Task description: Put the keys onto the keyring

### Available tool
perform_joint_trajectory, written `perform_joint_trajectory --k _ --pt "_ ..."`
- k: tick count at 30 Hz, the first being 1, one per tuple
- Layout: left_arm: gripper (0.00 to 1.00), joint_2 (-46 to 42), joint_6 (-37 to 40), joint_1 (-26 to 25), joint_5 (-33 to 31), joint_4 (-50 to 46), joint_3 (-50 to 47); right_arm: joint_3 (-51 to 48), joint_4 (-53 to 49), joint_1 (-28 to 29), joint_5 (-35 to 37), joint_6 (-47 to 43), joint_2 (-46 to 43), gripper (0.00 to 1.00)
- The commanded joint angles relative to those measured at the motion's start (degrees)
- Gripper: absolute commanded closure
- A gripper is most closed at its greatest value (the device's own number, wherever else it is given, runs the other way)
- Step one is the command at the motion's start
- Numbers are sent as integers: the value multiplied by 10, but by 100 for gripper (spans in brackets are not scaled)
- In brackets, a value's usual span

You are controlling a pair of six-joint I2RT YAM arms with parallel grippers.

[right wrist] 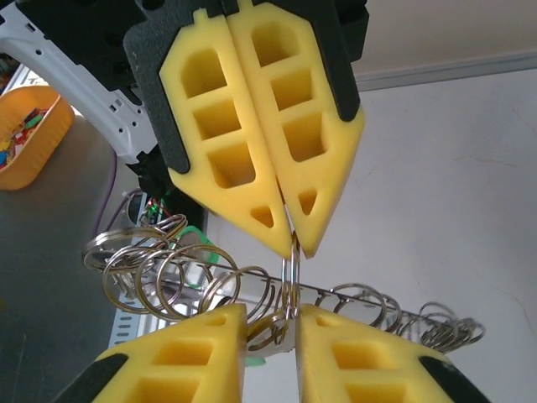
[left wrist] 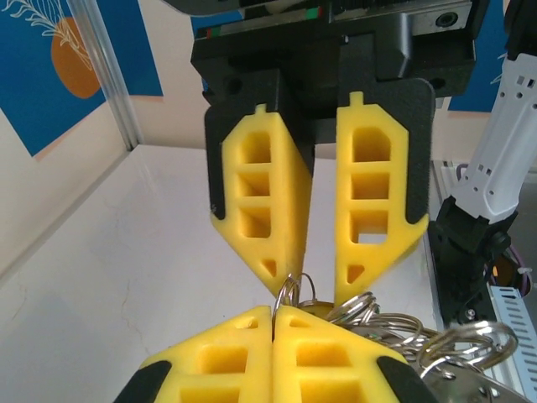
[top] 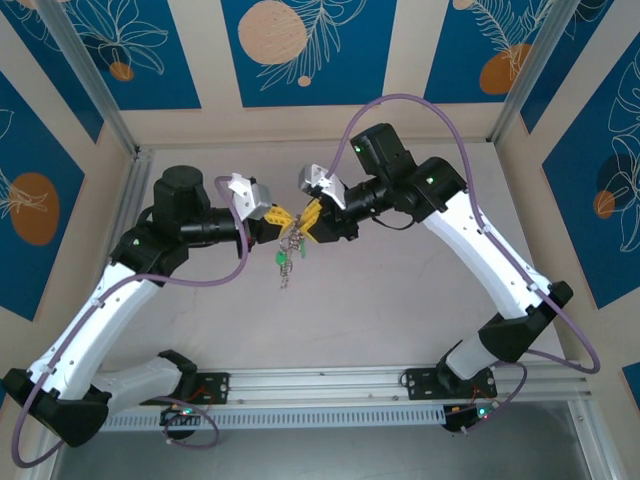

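Note:
Above the table's middle my two grippers meet tip to tip. The left gripper is shut on an upright split ring of the keyring, pinching it at its fingertips. The right gripper faces it with its jaws a little apart. The lower part of that ring and a pale key head lie in the gap. More wire loops and links trail off to the sides. A green key dangles with the chain below both grippers.
An orange bin of coloured bits stands off the table's side. The arms' metal base rail runs along the near edge. Purple cables arch over the arms, and frame posts stand at the back corners.

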Motion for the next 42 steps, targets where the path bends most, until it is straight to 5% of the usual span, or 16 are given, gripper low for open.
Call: perform_joint_trajectory --k 1,8,33,42 --pt "100 -20 -35 -3 19 83 -13 -26 19 -9 -41 29 -30 84" --pt "100 -44 -97 -1 49 164 -51 -61 62 -24 -82 54 -50 100" --pt "100 -83 -145 -2 57 236 -102 -23 14 -13 -98 97 11 100" --pt "100 -77 -131 -1 51 215 -94 -81 83 -39 -66 122 -73 59"
